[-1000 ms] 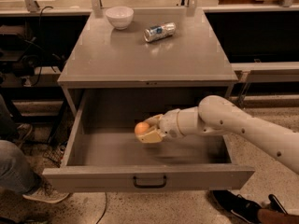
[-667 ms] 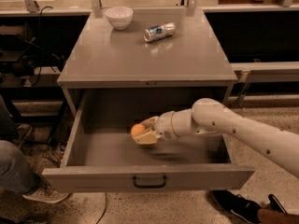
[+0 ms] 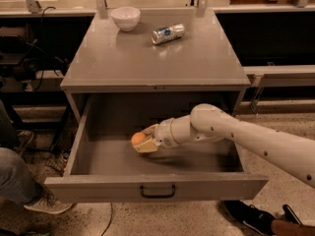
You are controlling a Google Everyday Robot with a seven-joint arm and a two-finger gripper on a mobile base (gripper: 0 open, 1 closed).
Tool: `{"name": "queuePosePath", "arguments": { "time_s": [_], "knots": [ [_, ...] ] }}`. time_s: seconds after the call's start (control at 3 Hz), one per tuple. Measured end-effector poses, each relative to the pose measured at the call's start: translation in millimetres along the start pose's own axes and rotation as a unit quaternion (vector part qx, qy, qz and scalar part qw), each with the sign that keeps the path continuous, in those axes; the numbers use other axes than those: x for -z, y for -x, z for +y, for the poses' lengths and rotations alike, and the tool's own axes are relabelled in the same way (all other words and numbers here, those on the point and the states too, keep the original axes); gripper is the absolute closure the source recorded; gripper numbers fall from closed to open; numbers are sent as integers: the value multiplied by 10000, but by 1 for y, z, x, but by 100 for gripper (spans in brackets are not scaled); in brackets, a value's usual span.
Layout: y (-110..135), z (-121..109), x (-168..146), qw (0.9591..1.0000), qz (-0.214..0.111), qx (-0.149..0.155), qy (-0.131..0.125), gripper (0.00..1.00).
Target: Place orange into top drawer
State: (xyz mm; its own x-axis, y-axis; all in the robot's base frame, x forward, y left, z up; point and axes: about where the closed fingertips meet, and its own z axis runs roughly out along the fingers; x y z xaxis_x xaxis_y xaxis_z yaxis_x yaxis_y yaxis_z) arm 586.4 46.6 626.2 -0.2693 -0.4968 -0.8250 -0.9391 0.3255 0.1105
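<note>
The top drawer (image 3: 157,186) of the grey cabinet stands pulled wide open, with its black handle at the front centre. My white arm reaches in from the right, and my gripper (image 3: 143,142) is low inside the drawer, left of its middle. It is opening around the orange (image 3: 138,138), a small round fruit that shows between the pale fingers. The orange sits close to the drawer floor; I cannot tell whether it touches it.
On the cabinet top (image 3: 123,58) stand a white bowl (image 3: 125,17) at the back left and a silver and blue can (image 3: 168,33) lying on its side. A person's leg and shoe (image 3: 29,198) are at the left, another shoe (image 3: 251,218) at the lower right.
My gripper has moved the orange a little to the left and lower inside the drawer.
</note>
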Motion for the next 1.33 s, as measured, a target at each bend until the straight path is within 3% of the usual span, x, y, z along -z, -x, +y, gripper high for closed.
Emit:
{"name": "queuePosePath", "arguments": {
  "time_s": [0.33, 1.0, 1.33],
  "knots": [
    [1, -1, -10, 10000, 31, 2, 86, 51],
    [2, -3, -8, 9999, 13, 13, 117, 5],
    [3, -5, 4, 10000, -70, 4, 54, 0]
  ]
}}
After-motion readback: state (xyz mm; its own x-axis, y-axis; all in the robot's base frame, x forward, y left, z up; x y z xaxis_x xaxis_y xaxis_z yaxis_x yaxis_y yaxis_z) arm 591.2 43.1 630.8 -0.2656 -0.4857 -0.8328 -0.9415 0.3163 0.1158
